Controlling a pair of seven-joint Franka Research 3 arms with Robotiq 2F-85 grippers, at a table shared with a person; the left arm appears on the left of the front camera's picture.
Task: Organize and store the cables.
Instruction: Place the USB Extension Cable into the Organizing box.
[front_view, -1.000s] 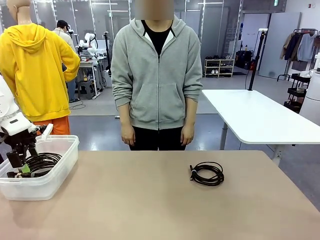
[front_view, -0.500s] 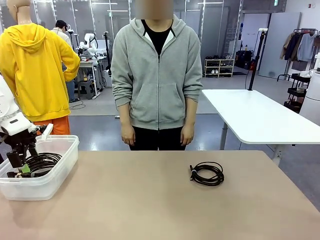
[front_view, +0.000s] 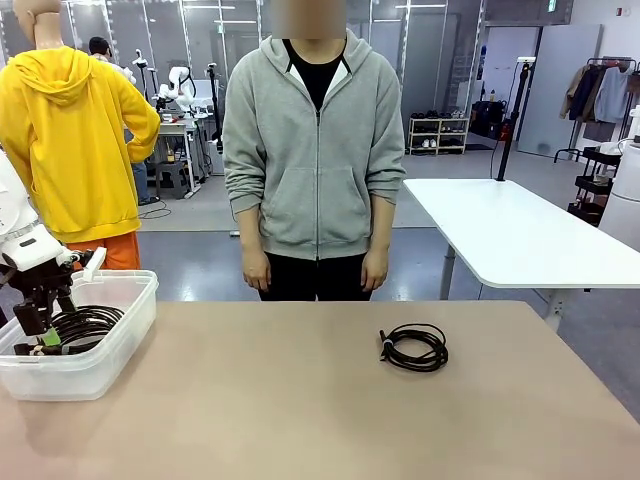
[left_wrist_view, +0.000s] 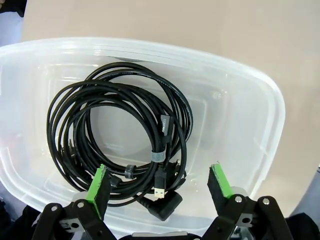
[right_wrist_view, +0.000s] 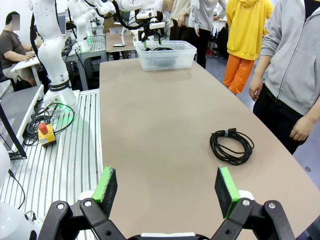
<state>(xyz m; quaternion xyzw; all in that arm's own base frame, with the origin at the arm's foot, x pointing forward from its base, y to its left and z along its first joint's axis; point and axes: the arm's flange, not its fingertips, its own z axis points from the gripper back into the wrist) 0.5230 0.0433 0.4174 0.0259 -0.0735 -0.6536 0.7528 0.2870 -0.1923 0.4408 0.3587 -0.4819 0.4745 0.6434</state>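
One coiled black cable (front_view: 413, 347) lies on the tan table right of centre, also seen in the right wrist view (right_wrist_view: 231, 145). More coiled cables (left_wrist_view: 115, 130), some with a small band, lie in a clear plastic bin (left_wrist_view: 240, 100) at the table's left end (front_view: 105, 365). My left gripper (front_view: 40, 335) hangs inside that bin just above the coils, open, with nothing between its green pads (left_wrist_view: 159, 172). My right gripper (right_wrist_view: 166, 185) is open and empty, hovering off the table's end, well away from the loose cable.
A person in a grey hoodie (front_view: 314, 150) stands at the far edge, hands down at the sides. A white table (front_view: 510, 235) stands behind on the right. Wide bare tabletop (front_view: 260, 400) lies between the bin and the loose coil.
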